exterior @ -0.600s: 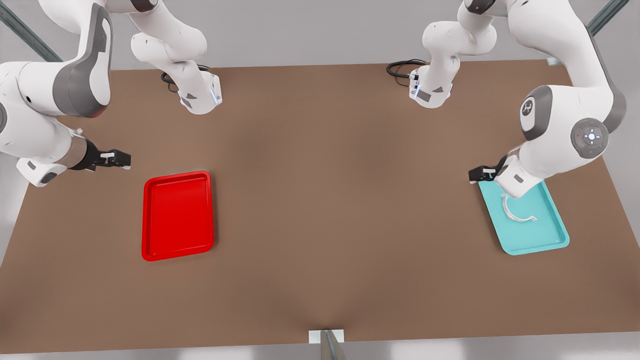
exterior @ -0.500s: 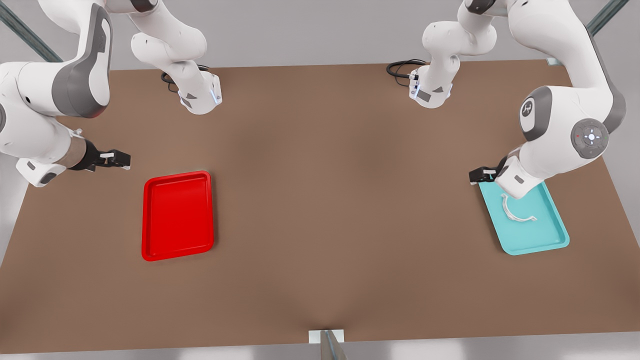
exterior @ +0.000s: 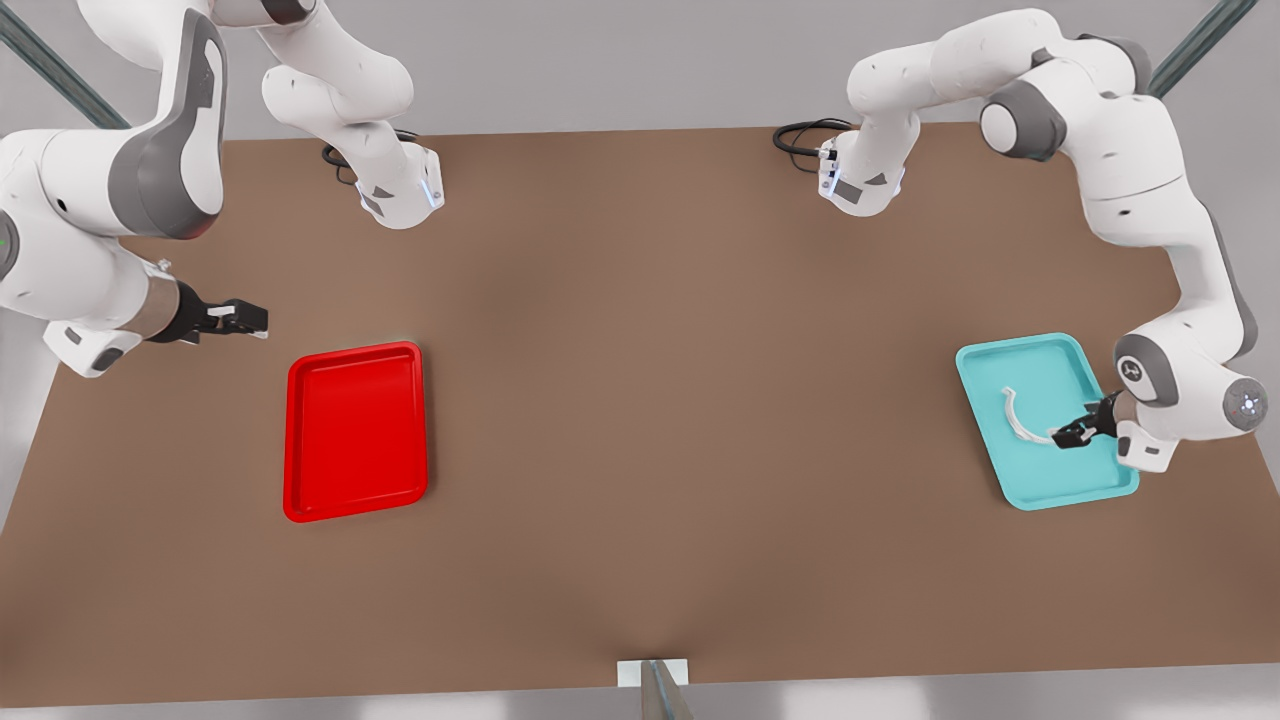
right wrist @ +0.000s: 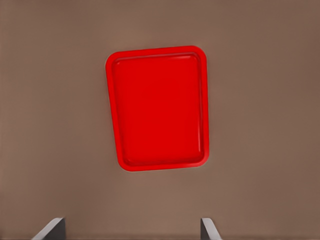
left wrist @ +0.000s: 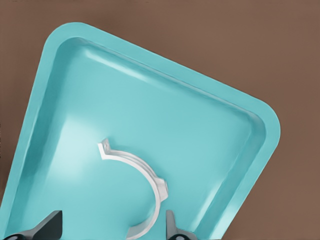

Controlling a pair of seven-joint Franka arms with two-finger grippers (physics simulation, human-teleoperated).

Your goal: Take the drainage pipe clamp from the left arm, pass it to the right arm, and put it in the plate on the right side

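Left end effector (exterior: pixel 1068 436): low over the teal shallow rectangular tray (exterior: pixel 1070 488), at the tray's side toward the front view's right. Fingers spread; in the left wrist view the two dark fingertips (left wrist: pixel 50 226) stand well apart, with teal tray floor between them.

Small thin white half-ring drainage pipe clamp (exterior: pixel 1018 416): lies flat on the floor of the teal tray. In the front view one of its ends sits right at the tips of the left end effector, and the rest of the arc curves away from them toward the tray's middle. In the left wrist view the clamp (left wrist: pixel 136 186) runs from a flat tab ahead of the fingers, around its arc, to an end lying between the two fingertips, nearer one of them. Contact between fingers and clamp cannot be told from these views; the fingers are not pinching it.

Right end effector (exterior: pixel 240 320): over the bare brown desk (exterior: pixel 640 400), beyond the far corner of the bright red shallow rectangular plate (exterior: pixel 355 430), well apart from the clamp. This arm waits. In the right wrist view the plate (right wrist: pixel 157 107) lies ahead of the grey fingertips (right wrist: pixel 52 229), which stand widely spread with nothing between them.
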